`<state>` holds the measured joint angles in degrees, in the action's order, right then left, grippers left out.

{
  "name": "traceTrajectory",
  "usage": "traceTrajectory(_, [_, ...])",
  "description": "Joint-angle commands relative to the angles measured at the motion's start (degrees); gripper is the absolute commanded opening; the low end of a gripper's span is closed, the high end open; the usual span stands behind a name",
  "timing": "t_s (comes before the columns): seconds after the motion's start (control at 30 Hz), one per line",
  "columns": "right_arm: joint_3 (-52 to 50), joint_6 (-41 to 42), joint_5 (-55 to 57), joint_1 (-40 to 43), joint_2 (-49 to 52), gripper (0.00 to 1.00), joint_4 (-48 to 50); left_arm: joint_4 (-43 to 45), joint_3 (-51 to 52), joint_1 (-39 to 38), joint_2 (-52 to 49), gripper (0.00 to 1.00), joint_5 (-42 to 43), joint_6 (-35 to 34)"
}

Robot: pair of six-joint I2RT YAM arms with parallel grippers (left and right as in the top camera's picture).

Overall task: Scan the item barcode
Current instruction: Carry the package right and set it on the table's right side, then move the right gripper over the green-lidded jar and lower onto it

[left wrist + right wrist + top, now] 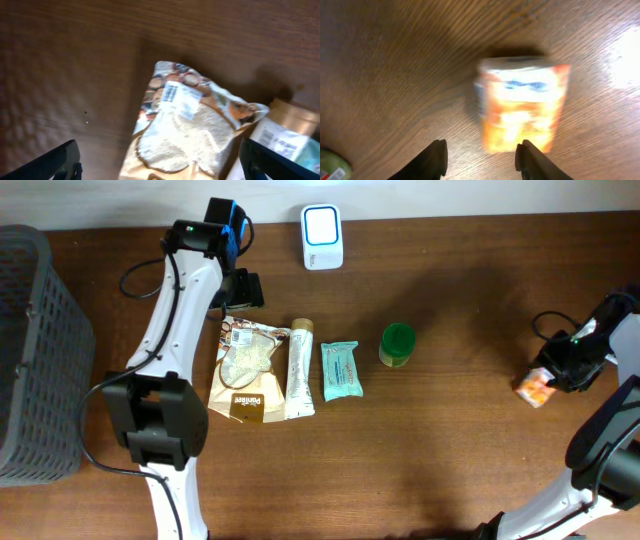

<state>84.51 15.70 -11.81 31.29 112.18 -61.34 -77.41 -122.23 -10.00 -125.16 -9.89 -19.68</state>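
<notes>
One gripper (481, 147) just beside orange packet (520, 107)

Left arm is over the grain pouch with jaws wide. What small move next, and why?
Probably lower the left gripper onto the top edge of the grain pouch and close. Its jaws stand open above the pouch, which lies flat and unheld, barcode label facing up. The white scanner stands apart at the far edge, so the pouch needs lifting first.

Orange-and-white packet (522, 107) flat, far right
</notes>
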Motion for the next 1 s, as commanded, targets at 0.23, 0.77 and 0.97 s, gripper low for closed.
traceTrajectory(0.23, [14.4, -11.7, -5.6, -7.6, -3.7, 0.54, -13.7, -4.5, -7.0, 12.2, 0.0, 0.99, 5.0, 7.8])
traceTrajectory(0.77, [16.8, -20.4, 14.0, -48.1, -1.0, 0.98, -2.3, 1.7, -7.0, 13.3, 0.0, 0.99, 4.5, 10.6])
traceTrajectory(0.97, [16.8, -15.0, 14.1, -49.7, 1.8, 0.98, -2.3, 1.7, -7.0, 13.3, 0.0, 0.99, 4.5, 10.6])
